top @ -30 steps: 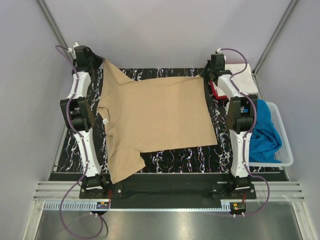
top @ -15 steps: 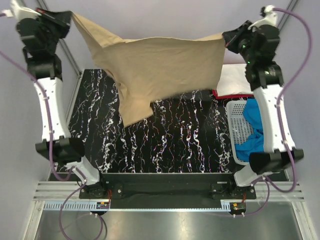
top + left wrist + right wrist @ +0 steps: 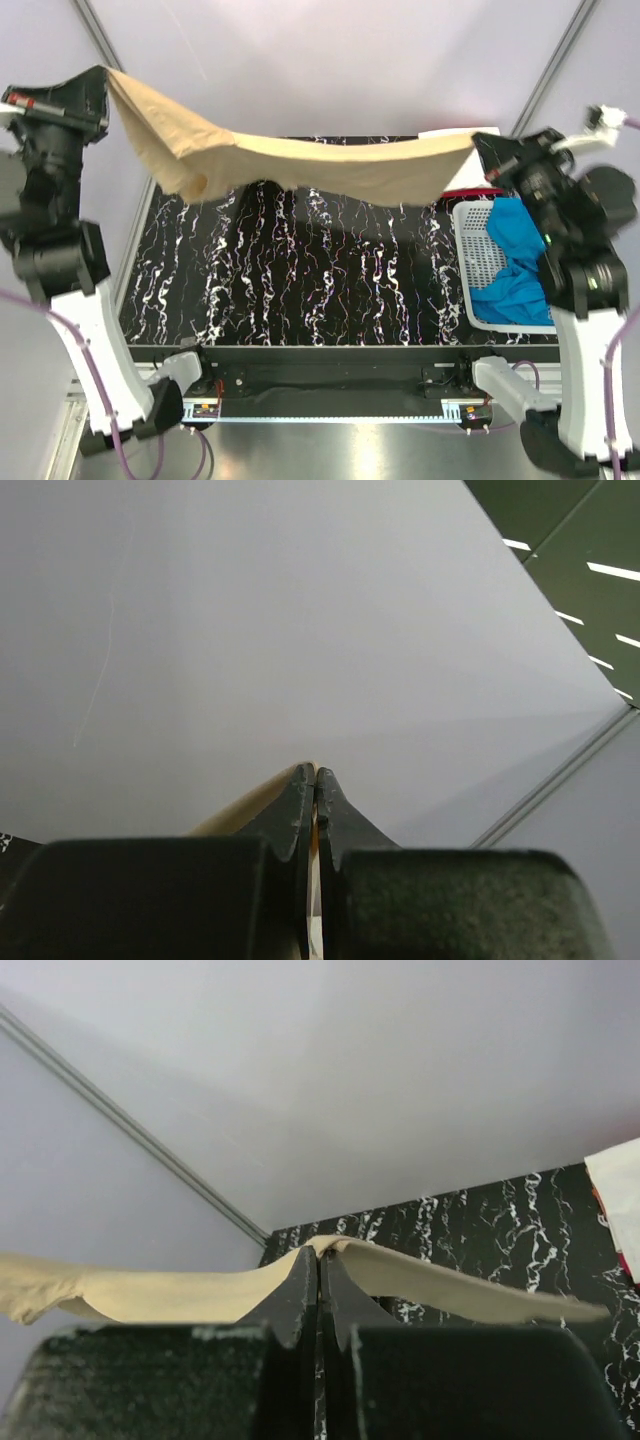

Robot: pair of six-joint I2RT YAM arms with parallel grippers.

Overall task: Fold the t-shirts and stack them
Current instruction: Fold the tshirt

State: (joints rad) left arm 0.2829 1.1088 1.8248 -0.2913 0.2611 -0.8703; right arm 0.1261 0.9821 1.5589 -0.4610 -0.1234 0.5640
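At the far left, the left gripper [image 3: 100, 80] is raised high above the table [image 3: 300, 290]. Its two fingers are pressed together on one corner of the tan t-shirt [image 3: 320, 165]. In the left wrist view the black fingertips [image 3: 300, 790] touch each other, and a strip of tan cloth comes out between them.

The tan t-shirt hangs in the air between the two arms, stretched almost flat like a sheet. It sags a little in the middle and does not touch the black marbled table under it. Near the left end, one part of the cloth droops down in a fold.

On the right, the right gripper [image 3: 482, 142] pinches the other end of the tan t-shirt a little lower down. In the right wrist view its jaws are closed, with tan cloth going out to both sides.

Behind this gripper a bit of the white t-shirt [image 3: 618, 1175] lies on the table. At the right edge stands a white basket [image 3: 468, 230], and the blue t-shirt [image 3: 512, 265] lies bunched inside it.
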